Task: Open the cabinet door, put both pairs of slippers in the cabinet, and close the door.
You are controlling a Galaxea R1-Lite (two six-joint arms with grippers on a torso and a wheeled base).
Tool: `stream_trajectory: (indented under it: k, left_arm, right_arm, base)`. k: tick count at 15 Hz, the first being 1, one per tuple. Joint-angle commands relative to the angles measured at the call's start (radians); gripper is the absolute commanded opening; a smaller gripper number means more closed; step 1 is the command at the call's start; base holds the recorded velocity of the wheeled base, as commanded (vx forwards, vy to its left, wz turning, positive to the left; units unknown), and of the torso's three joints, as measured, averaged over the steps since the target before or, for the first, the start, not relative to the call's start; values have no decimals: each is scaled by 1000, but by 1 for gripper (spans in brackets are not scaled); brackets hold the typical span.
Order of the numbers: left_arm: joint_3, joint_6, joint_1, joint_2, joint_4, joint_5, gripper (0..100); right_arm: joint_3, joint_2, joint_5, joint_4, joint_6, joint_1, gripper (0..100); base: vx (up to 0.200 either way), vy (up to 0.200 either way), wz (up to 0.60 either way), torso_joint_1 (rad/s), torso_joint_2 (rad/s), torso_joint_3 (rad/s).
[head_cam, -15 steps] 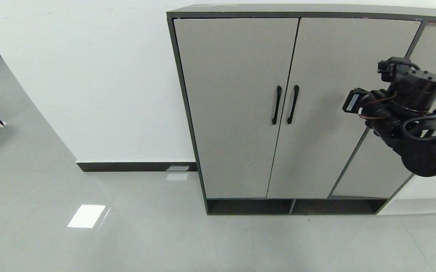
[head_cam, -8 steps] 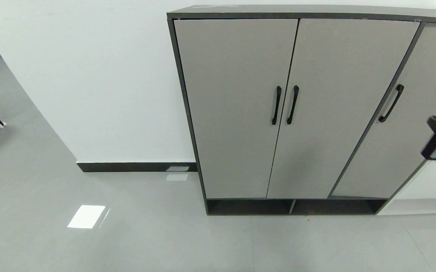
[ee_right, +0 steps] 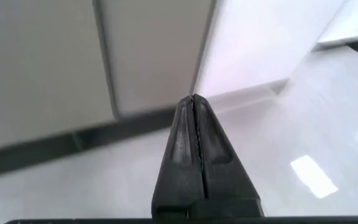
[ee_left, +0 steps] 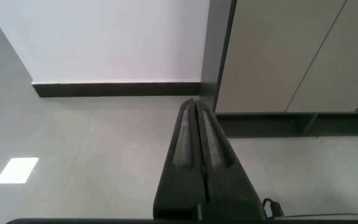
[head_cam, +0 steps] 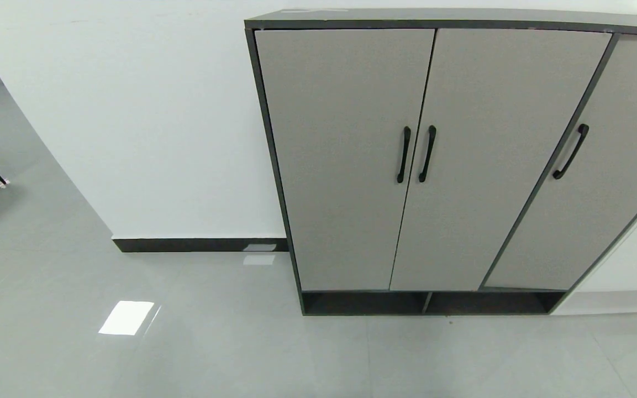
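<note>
Three doors (head_cam: 484,160) of the cabinet (head_cam: 266,138), standing on the floor (head_cam: 185,342) against the wall (head_cam: 130,110), are shut. Both the left end effector (ee_left: 195,107) and right end effector (ee_right: 193,102) are pressed together, empty, above the floor.

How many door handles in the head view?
3. Left door handle and middle door handle flank the centre seam; right door handle sits on the rightmost door. Cabinet runs off frame, so more may be hidden.
</note>
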Motion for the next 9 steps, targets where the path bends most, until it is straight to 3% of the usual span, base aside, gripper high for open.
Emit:
stream_trajectory:
  k: [1,5,9]
  left_arm:
    - [0,0,0,0,0,-1,0]
    - [0,0,0,0,0,0,0]
    - [0,0,0,0,0,0,0]
  right_arm:
    - [36,-272,15,162,11,-53,0]
    - [35,-290,49,251,94,-58,0]
    - [36,-290,319,241,101,-58,0]
  base:
    - [0,0,0,0,0,0]
    - [0,0,0,0,0,0]
    - [0,0,0,0,0,0]
